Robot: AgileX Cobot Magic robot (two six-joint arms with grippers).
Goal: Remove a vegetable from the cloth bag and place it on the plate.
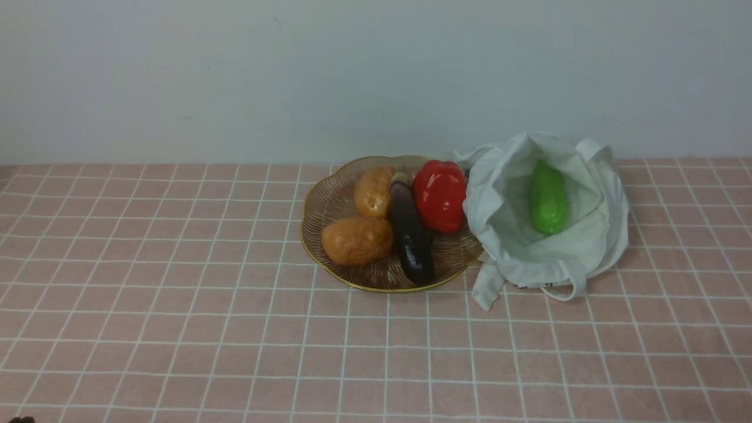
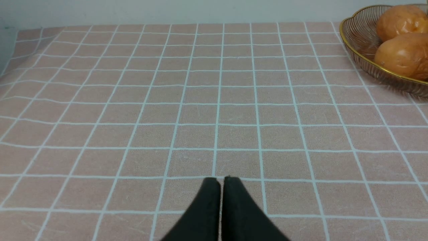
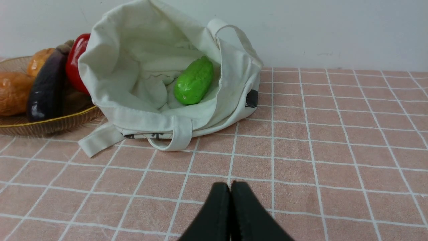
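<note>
A pink tablecloth (image 1: 176, 329) ruled with thin white grid lines is spread over the whole work surface, matte and slightly wrinkled. On it, to the right, the cloth bag (image 1: 593, 247) is slumped open, soft white fabric folded outward at the mouth, loop handles trailing toward the front edge. Just beside it, touching or nearly touching its left side, the plate (image 1: 320, 205) is set: a shallow amber glass dish with fine radial ribs and a thin gold rim. The eggplant (image 1: 410, 235), long, slim and glossy dark purple, is already laid across the plate's middle, between a red bell pepper (image 1: 439, 194) and two rounded brown potatoes (image 1: 357, 239), so the placing is judged done. A smooth bright green vegetable (image 1: 548, 198) is left inside the bag. The left gripper (image 2: 222, 179) and the right gripper (image 3: 230, 183) are both seen empty with jaws pressed together, held low over bare cloth well apart from the objects; their height above the table cannot be judged with confidence from the wrist views. If a further reach into the bag is attempted, the limp fabric could be snagged and dragged against the plate, and the glossy, crowded vegetables could be rolled off the shallow rim by such a nudge.
</note>
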